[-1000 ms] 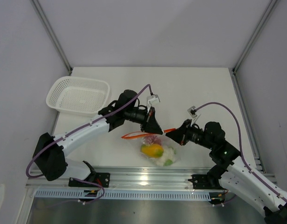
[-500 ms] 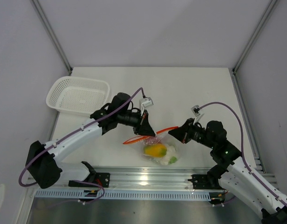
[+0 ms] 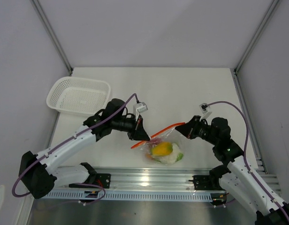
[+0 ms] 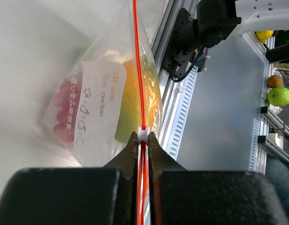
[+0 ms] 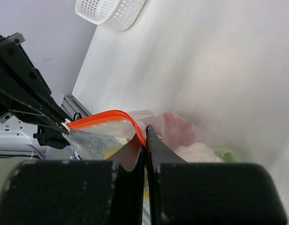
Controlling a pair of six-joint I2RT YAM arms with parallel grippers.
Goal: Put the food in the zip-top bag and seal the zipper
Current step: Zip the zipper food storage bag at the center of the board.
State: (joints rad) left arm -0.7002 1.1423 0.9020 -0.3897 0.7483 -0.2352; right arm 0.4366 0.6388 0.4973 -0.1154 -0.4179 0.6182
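The clear zip-top bag (image 3: 165,152) hangs near the table's front edge with the food inside: a yellow-orange mango (image 3: 162,149), red grapes (image 4: 64,105) and white-and-green pieces (image 3: 175,157). Its red-orange zipper (image 3: 158,133) stretches between both grippers. My left gripper (image 3: 143,137) is shut on the zipper's left end, right behind the white slider (image 4: 143,134). My right gripper (image 3: 179,130) is shut on the zipper's right end (image 5: 140,131). In the right wrist view the strip (image 5: 102,117) arches left to the slider.
A white mesh basket (image 3: 79,95) stands at the back left, also in the right wrist view (image 5: 109,11). The metal rail (image 3: 144,180) runs along the table's near edge just below the bag. Walls close in both sides.
Both grippers have drawn apart, pulling the zipper straighter. The left gripper slid left along the strip, and the bag shifted right.
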